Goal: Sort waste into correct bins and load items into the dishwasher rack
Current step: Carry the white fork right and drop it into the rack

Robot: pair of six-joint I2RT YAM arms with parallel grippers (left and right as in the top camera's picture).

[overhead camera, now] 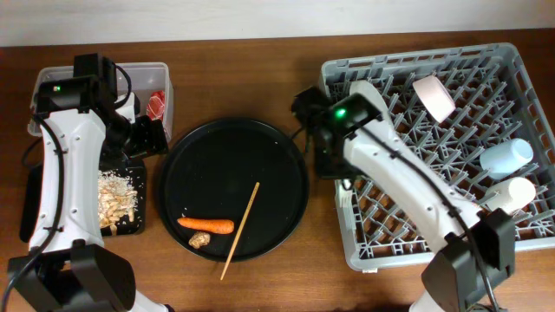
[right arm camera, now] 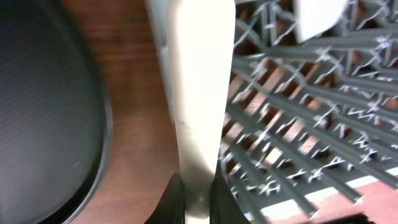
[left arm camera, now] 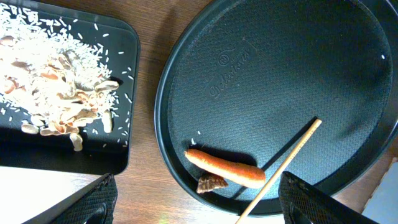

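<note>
**A:** Big grey dishwasher rack (overhead camera: pixel 460 52) sits on the right of the table (overhead camera: pixel 260 69). The right end effector (right arm camera: pixel 196 202) is at its left wall, pinched tight on the edge of the pale plate (right arm camera: pixel 199 93). The plate stands on edge just inside that wall.

**B:** And the left end effector (left arm camera: pixel 199 208)? It's spread wide and gripping nothing. It hangs between the round black tray (left arm camera: pixel 280 74) and the shallow black tray (left arm camera: pixel 62 149), which holds the rice bits (left arm camera: pixel 50 74).

**A:** The carrot (left arm camera: pixel 224 168) and the small brown lump (left arm camera: pixel 211 183) lie touching on the round tray.
</note>
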